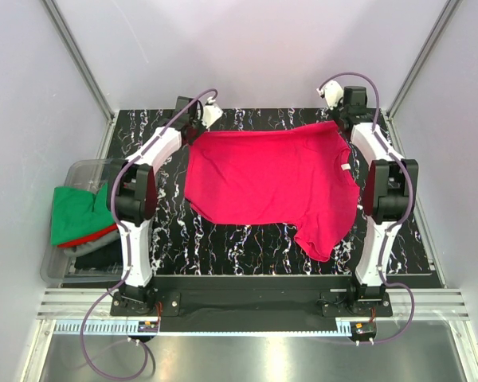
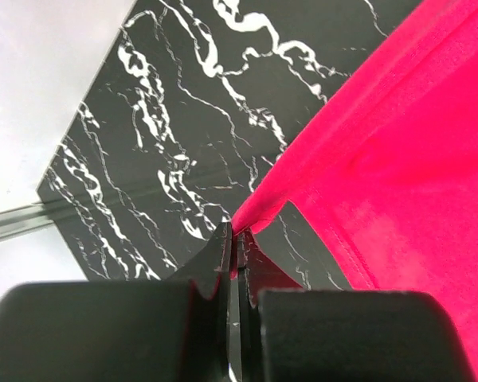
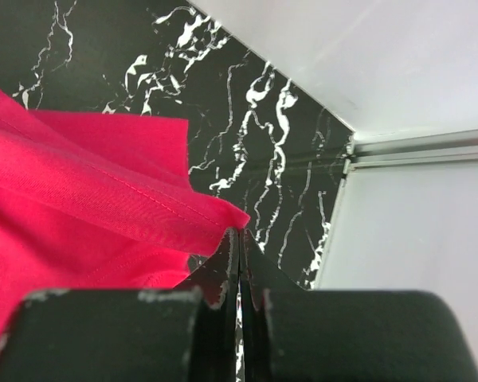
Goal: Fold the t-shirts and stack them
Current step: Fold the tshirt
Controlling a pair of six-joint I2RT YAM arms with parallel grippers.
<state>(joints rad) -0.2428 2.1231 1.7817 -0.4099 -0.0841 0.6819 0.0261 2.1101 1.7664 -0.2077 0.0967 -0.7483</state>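
My left claw (image 2: pixel 236 241) and right claw (image 3: pixel 237 239) are clamped tight on thin corners of the crimson t-shirt (image 1: pixel 263 175), so an uneven pull may slip one free.

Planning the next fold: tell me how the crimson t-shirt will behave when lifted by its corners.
Likely floppy: the crimson t-shirt wrinkles and drapes between the left gripper and right gripper. Probably light: the pinched hem looks thin.

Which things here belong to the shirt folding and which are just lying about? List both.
Job: crimson cloth t-shirt, pinched by left gripper and right gripper; green cloth shirt, red shirt under it, dark shirt at the bottom.
Just there: clear plastic bin holding those three; black marbled table top.
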